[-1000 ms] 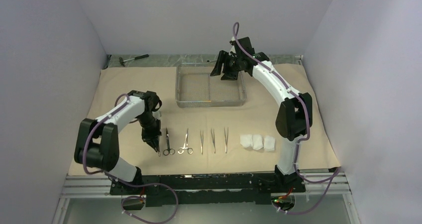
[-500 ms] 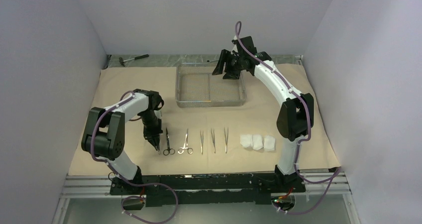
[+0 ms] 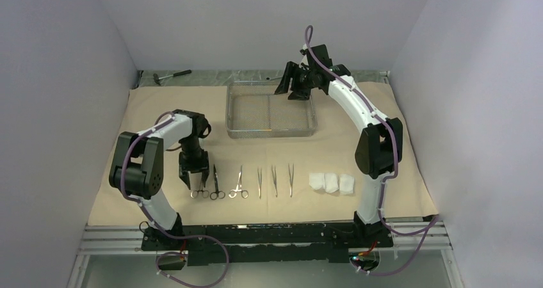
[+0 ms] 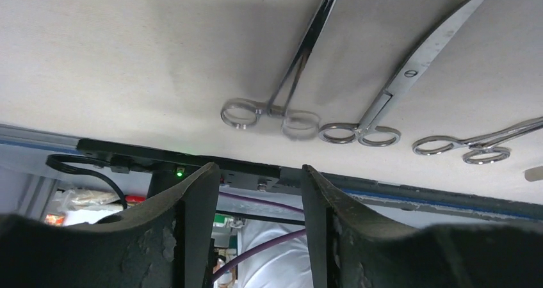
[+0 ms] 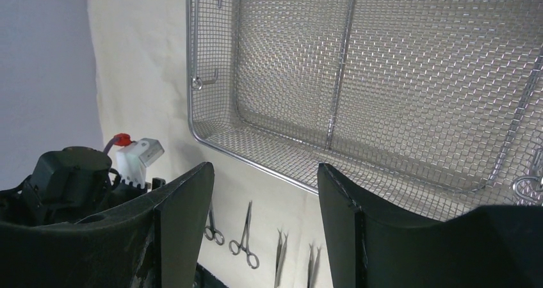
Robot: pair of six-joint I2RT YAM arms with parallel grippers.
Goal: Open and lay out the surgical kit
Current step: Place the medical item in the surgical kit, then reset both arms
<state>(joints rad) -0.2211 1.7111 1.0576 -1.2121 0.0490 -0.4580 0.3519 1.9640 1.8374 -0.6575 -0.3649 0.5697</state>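
Observation:
The tan wrap sheet (image 3: 160,109) lies spread out with the empty wire-mesh tray (image 3: 271,111) at its back. Along the front runs a row: a clamp (image 3: 201,192), two more ring-handled tools (image 3: 216,182) (image 3: 239,182), three tweezers (image 3: 275,180) and three gauze pads (image 3: 332,182). My left gripper (image 3: 193,180) hovers open just above the leftmost clamp (image 4: 282,102), nothing between its fingers (image 4: 192,211). My right gripper (image 3: 291,86) hangs open and empty over the tray's far right corner, the tray's rim (image 5: 256,160) below it.
A dark-handled hammer (image 3: 173,75) lies off the wrap at the back left. The black base rail (image 4: 358,176) runs along the wrap's near edge, in front of the tool row. White walls close in the left, right and back.
My left gripper has opened and turned at the wrist, and a clamp now lies on the wrap left of the other ring-handled tools. The right arm has hardly moved.

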